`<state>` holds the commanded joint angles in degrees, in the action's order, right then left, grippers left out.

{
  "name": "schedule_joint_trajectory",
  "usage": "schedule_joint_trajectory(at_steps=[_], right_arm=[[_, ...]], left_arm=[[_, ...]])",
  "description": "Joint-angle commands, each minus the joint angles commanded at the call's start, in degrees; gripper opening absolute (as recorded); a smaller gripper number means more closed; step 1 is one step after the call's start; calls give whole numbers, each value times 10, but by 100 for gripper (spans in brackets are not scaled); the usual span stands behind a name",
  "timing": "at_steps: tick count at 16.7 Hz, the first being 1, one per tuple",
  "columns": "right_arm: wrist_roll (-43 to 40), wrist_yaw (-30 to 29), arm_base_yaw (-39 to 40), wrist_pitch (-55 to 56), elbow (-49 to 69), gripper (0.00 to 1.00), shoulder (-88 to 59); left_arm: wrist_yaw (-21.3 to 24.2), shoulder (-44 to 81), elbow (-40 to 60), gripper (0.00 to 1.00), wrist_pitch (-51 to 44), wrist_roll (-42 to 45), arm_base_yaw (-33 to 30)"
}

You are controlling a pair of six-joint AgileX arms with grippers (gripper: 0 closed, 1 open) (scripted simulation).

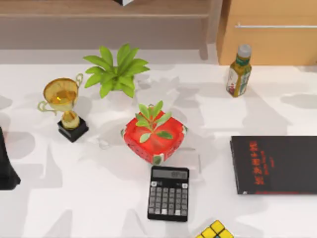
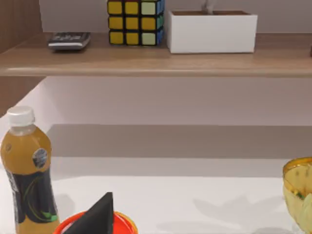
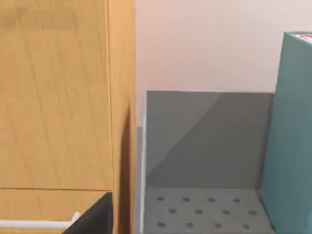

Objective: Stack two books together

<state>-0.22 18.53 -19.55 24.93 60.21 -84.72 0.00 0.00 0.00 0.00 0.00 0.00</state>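
A thin black book [image 1: 275, 164] with red lettering lies flat at the table's right edge, partly cut off by the top view's border. My left arm [image 1: 7, 166] is parked at the far left edge of the table, well away from the book. A dark part of the left gripper [image 2: 99, 215] juts in at the bottom of the left wrist view. The right wrist view has a dark part of my right gripper [image 3: 94, 217] in front of a wooden cabinet [image 3: 58, 97], and a tall teal slab [image 3: 291, 136] stands at its edge.
A black calculator [image 1: 168, 193] lies in front of a red strawberry-shaped plant pot [image 1: 154, 141]. A gold trophy [image 1: 64, 106] and a green plant [image 1: 116, 74] stand at back left, a juice bottle [image 1: 238, 71] at back right, and a puzzle cube [image 1: 216, 231] at the front edge.
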Motion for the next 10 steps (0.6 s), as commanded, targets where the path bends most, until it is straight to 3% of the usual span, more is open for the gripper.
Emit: schedule_joint_trajectory(at_steps=[5,10], right_arm=[[0,47,-52,66,159,100,-232],[0,66,-73,92,221,100,-316]], left_arm=[[0,0,0,100,0,0,0],[0,0,0,100,0,0,0]])
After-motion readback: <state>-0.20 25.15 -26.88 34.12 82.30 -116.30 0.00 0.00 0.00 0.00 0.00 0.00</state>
